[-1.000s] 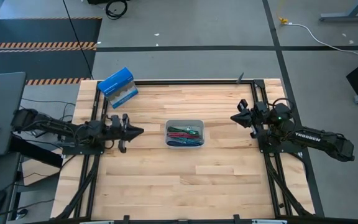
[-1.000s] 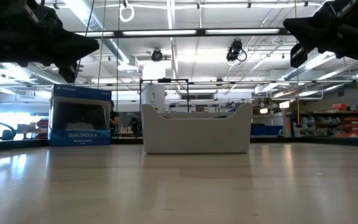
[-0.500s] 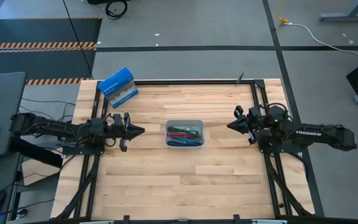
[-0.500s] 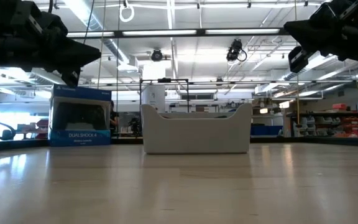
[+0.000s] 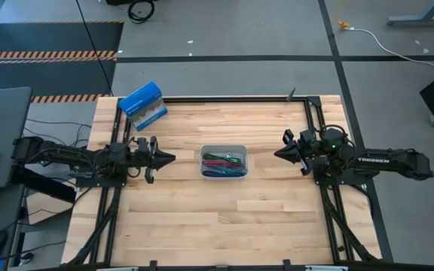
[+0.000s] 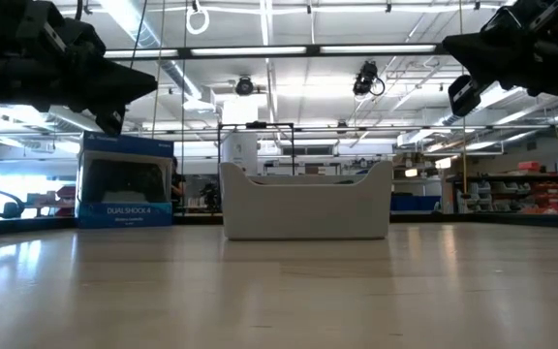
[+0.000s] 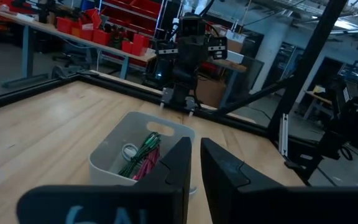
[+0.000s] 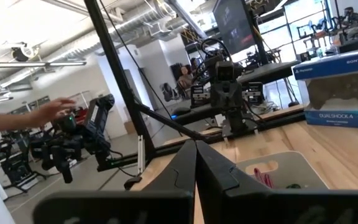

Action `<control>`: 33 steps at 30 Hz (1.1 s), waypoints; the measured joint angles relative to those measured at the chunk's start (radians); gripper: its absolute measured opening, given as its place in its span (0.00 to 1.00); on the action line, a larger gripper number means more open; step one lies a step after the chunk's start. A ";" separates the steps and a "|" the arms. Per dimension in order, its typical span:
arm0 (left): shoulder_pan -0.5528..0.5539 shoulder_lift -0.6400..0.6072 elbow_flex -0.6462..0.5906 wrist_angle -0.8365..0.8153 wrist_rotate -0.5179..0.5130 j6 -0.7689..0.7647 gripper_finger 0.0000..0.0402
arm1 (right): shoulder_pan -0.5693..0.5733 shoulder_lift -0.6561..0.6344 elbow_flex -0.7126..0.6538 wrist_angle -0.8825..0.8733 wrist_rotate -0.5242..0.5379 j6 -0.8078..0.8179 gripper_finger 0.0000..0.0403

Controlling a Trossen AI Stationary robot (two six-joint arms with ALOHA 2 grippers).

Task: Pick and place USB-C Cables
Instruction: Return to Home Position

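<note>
The USB-C cables [image 5: 222, 162] lie bundled together inside a clear grey tray [image 5: 224, 147] at the table's middle; green, maroon and blue-teal ones show. In the left wrist view green and maroon cables [image 7: 143, 155] rest in the tray beside a pale coil. My left gripper [image 5: 170, 158] hovers left of the tray, slightly open and pointing at it. My right gripper [image 5: 277, 153] hovers right of the tray, shut and also pointing at it. Both stay above the table in the low view, apart from the tray [image 6: 306, 202].
A blue DualShock box [image 5: 143, 105] stands near the table's far left corner, behind my left arm. A black frame rail [image 5: 232, 98] runs along the far edge and both sides. Bare wood lies between each gripper and the tray. A person's hand [image 8: 48, 111] shows in the room beyond.
My right gripper has moved toward the table's near edge and slightly toward the tray, swinging round so that it points level at the tray. The tray and cables have stayed where they were.
</note>
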 joint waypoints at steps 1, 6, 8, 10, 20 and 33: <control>0.000 0.000 0.000 0.000 0.000 0.000 0.11 | 0.000 0.000 0.000 0.000 0.000 0.001 0.03; 0.000 0.000 0.000 0.000 0.000 0.000 0.11 | 0.000 0.000 0.000 0.000 0.009 0.000 0.03; 0.000 0.000 0.000 0.000 0.000 0.000 0.11 | 0.000 0.000 0.000 0.000 0.016 0.000 0.03; 0.000 0.000 0.000 -0.005 0.000 0.000 0.11 | 0.000 0.000 0.000 0.000 0.017 -0.002 0.03; 0.000 -0.003 0.000 -0.013 0.000 0.000 0.11 | 0.000 0.000 0.000 0.000 0.018 -0.002 0.03; 0.000 -0.066 0.000 -0.063 0.000 0.000 0.11 | 0.000 -0.007 0.000 0.001 0.018 -0.002 0.03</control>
